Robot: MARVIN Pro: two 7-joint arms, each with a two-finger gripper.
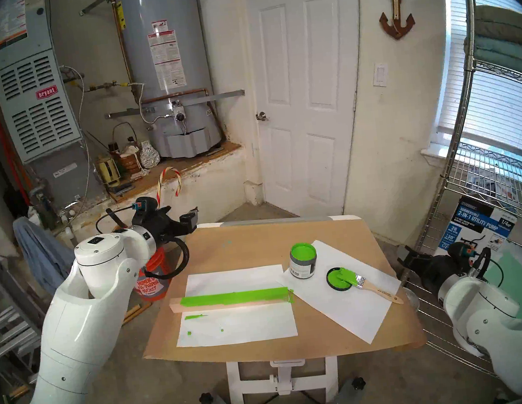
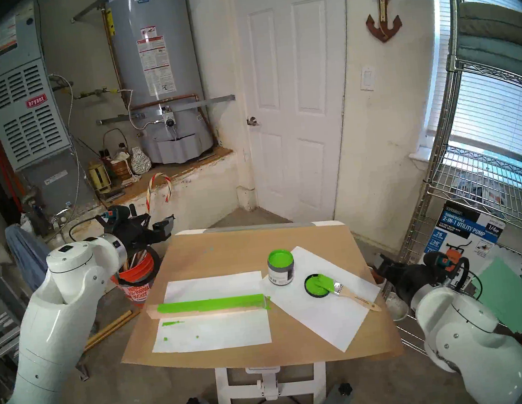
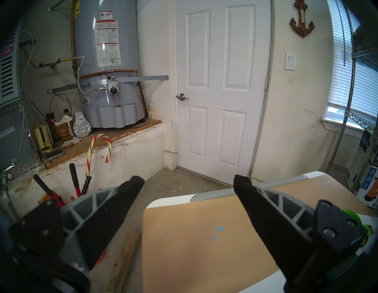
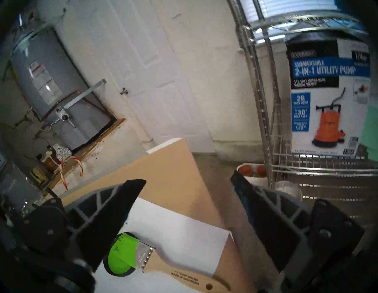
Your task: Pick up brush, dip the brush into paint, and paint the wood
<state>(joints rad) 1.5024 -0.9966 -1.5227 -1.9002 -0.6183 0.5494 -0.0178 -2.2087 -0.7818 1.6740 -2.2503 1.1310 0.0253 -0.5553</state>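
Note:
The brush [image 1: 371, 285] lies on a white sheet at the table's right, its green bristles resting on a flat black lid [image 1: 339, 279]. Just behind stands the open can of green paint [image 1: 303, 260]. The wood [image 1: 232, 299], its top face green, lies crosswise on another sheet at mid-table. My right gripper [image 1: 403, 266] hangs open off the table's right edge, near the brush handle [image 4: 180, 274]; nothing sits between its fingers. My left gripper [image 1: 190, 219] is open and empty beyond the table's far left corner.
Brown paper covers the table [image 1: 257, 239]. An orange bucket [image 1: 152, 283] with tools stands on the floor at the left. A wire shelf [image 1: 480, 204] with a pump box [image 1: 473, 227] is close on the right, beside my right arm.

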